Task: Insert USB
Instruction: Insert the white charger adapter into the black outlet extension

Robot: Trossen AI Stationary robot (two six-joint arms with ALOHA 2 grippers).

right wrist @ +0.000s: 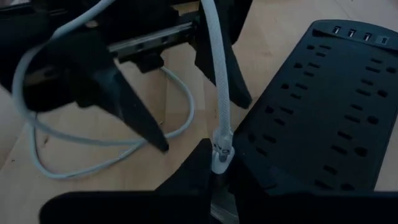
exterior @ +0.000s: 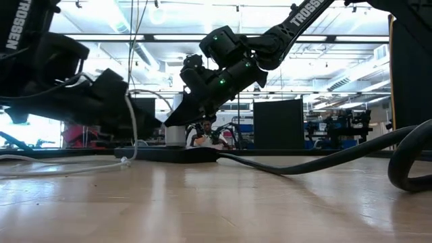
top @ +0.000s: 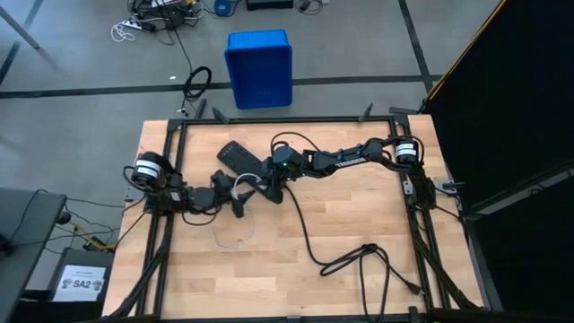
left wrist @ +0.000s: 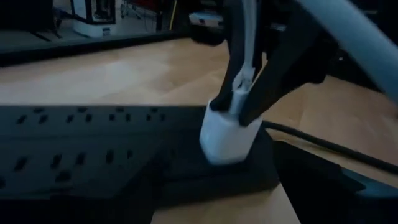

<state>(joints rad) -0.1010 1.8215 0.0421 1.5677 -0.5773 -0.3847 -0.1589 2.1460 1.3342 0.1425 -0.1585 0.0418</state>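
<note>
The small white charger cube (left wrist: 225,135) stands plugged into the near end of the black power strip (top: 240,160). The thin white USB cable (right wrist: 219,81) rises from its plug (right wrist: 221,155), loops past my left gripper and lies in a slack coil (top: 235,235) on the table. My right gripper (top: 269,190) reaches down over the cube, shut on the plug. My left gripper (top: 235,205) is open just left of the cube, with the cable running between its spread fingers (right wrist: 140,121). My right gripper pinches the USB plug (left wrist: 239,93) between its two fingers (left wrist: 277,78), just above the cube. It comes slanting down from the table's right. The plug stands nearly upright with its lower end on the cube's top face, and the cable leads up out of the hold. My left gripper has the cable running between its open fingers; I cannot tell whether it touches the cable.
The power strip (right wrist: 317,106) lies slanted near the table's far middle. Its thick black cord (top: 309,242) snakes toward the near right corner. Bare wood lies at the near left and at the right. A blue bin (top: 259,67) stands on the floor beyond the far edge.
</note>
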